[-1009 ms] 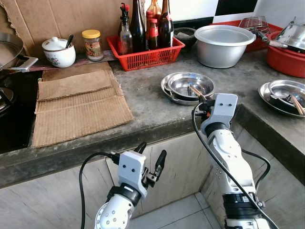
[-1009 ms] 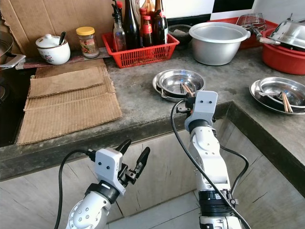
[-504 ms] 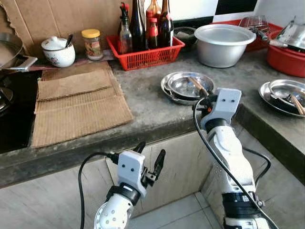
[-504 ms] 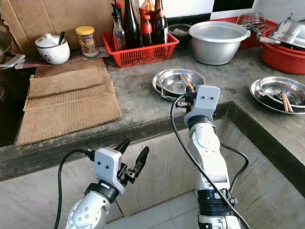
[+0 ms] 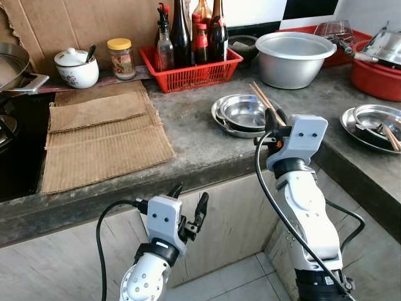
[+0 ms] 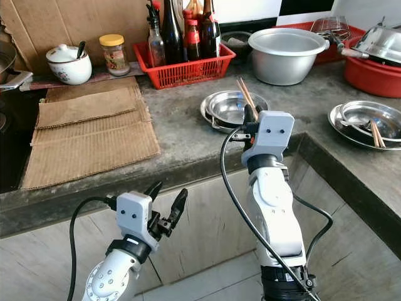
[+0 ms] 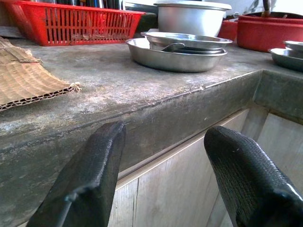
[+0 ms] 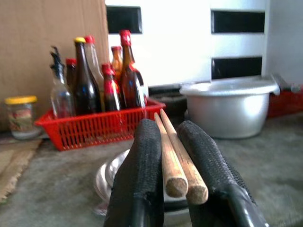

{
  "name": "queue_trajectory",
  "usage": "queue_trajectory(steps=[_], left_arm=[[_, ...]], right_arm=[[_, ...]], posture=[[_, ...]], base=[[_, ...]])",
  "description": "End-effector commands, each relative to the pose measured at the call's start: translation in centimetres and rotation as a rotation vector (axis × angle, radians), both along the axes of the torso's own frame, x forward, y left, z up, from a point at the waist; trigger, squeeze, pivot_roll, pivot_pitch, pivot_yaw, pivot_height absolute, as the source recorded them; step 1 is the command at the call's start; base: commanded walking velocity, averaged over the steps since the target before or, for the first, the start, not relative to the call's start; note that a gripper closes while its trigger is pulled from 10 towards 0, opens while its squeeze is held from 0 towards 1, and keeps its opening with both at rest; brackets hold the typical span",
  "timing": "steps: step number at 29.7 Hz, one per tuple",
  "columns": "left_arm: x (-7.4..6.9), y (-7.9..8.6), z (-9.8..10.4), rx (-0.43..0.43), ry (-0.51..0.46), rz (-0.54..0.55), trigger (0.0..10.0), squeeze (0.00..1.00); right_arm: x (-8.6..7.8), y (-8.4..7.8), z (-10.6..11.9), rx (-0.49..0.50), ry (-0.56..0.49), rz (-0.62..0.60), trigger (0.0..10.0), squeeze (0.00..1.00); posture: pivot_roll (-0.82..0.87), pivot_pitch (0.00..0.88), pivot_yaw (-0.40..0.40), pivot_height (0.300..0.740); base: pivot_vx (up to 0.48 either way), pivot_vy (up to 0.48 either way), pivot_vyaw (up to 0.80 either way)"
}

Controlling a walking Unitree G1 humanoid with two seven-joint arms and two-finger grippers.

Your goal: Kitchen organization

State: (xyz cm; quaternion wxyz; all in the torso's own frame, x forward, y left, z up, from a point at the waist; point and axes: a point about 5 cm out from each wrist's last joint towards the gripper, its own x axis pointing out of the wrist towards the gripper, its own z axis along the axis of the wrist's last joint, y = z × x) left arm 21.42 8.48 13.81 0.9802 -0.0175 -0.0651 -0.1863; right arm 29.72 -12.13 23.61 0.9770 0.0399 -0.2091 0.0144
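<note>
Chopsticks (image 8: 176, 158) sit pinched in right tool (image 8: 173, 156) above steel dishes (image 5: 243, 115); left tool (image 7: 165, 175) gapes empty.

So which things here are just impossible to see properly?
- Jar label: too small to read in the eye views.
- Pan: cut off by the left eye view's edge.
- Red tub: contents hidden by the metal lid; cut off at the edge.
- Chopsticks: far ends blurred in the right wrist view.
</note>
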Motion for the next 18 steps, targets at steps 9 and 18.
queue_trajectory(steps=[9,18], left_arm=[[0.02,-0.27,-0.29,0.003,0.003,-0.011,10.0,0.00],[0.12,-0.44,-0.26,0.001,0.005,-0.012,10.0,0.00]], right_arm=[[-0.43,-0.01,0.15,-0.023,-0.020,-0.001,10.0,0.00],[-0.35,0.00,0.29,-0.016,-0.020,0.003,10.0,0.00]], posture=[[0.06,0.054,-0.031,0.740],[0.07,0.061,-0.035,0.740]], base=[[-0.135,0.000,0.00],[-0.346,0.000,0.00]])
